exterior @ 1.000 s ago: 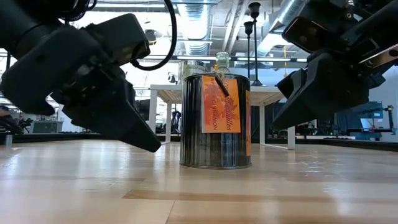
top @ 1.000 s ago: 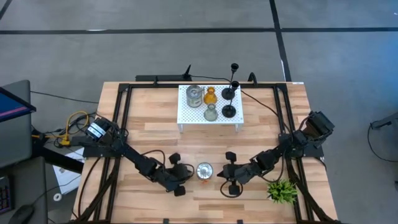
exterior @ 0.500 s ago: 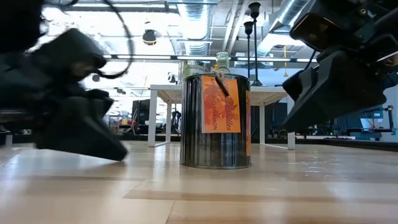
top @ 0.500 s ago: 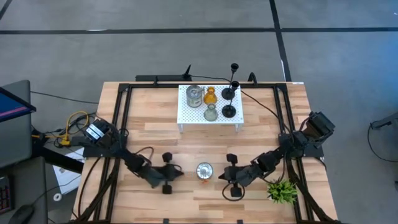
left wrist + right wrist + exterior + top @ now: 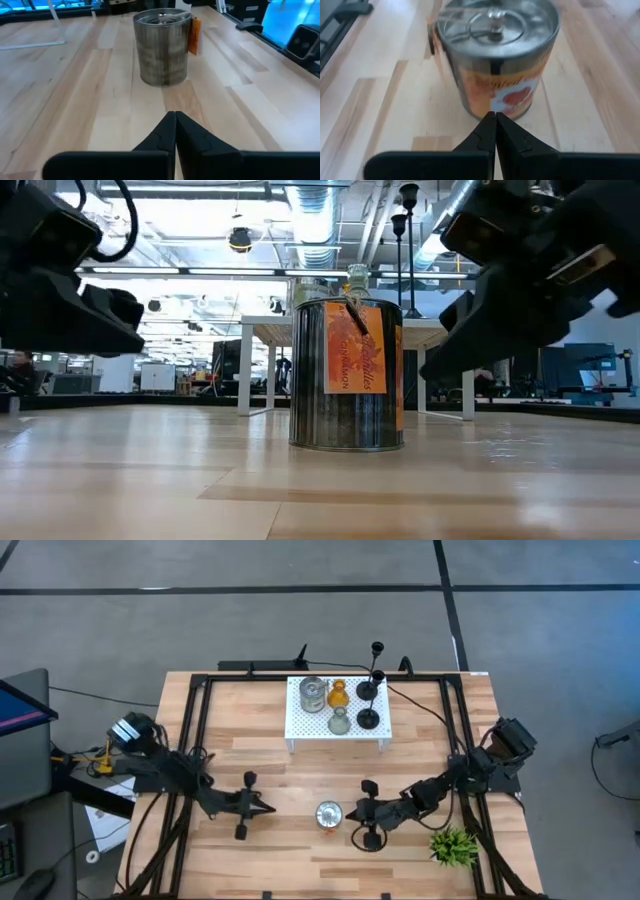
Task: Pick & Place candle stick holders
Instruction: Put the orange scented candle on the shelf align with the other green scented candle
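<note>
Since a second ago my left gripper (image 5: 268, 808) has drawn back from the jar toward nine o'clock and pinched its fingers together; it now sits well apart from the jar, empty, tips meeting in the left wrist view (image 5: 175, 120).

At the table's six o'clock side stands a silvery cylindrical tin jar-like candle holder (image 5: 328, 815), upright on the light wooden tabletop (image 5: 300, 765), lid on with a small knob at its centre (image 5: 494, 14). An orange paper label wraps its side; I can make out leaf shapes and lettering that begins something like "scented" in the right wrist view, but I cannot read the rest or any brand. An orange tag hangs from a cord at its neck (image 5: 352, 340).

My right gripper (image 5: 350, 812) is at the jar's three o'clock, just beside it, fingers clenched on nothing; whether the tips touch the tin I cannot tell.

At twelve o'clock the white perforated metal stand (image 5: 300, 720) carries a second silvery jar holder (image 5: 313, 693), an amber glass holder (image 5: 338, 694), a grey-green holder (image 5: 339, 721) and two black thin-stemmed holders with round bases (image 5: 369, 690) (image 5: 369, 718).

A spiky green plant (image 5: 453, 845) sits near the table's five o'clock corner.
</note>
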`<state>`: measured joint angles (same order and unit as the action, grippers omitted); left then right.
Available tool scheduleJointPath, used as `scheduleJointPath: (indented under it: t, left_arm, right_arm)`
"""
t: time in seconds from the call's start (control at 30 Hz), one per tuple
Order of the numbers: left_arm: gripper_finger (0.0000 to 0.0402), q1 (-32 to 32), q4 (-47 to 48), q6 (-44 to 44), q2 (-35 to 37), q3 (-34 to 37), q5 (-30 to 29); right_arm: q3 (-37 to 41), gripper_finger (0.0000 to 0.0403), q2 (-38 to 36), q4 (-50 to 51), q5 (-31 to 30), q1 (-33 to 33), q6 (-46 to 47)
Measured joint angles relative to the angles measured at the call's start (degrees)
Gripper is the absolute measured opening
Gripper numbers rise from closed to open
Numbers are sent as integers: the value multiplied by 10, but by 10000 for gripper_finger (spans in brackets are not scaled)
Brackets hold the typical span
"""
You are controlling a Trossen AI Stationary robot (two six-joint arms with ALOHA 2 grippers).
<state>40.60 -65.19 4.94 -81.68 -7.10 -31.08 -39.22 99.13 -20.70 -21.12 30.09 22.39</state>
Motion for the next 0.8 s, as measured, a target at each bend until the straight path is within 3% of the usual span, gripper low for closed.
scheduleJointPath:
  t: [0.23,0.43,0.8]
  left_arm:
    - [5,1,10,0,73,69,6]
    - [5,16,56,-59,128,69,11]
    - [5,52,196,-83,232,68,-44]
  right_arm:
    - [0,0,0,-15,-5,-14,-3]
    - [0,0,5,-26,-49,-22,-4]
    - [0,0,5,-28,-48,-30,-4]
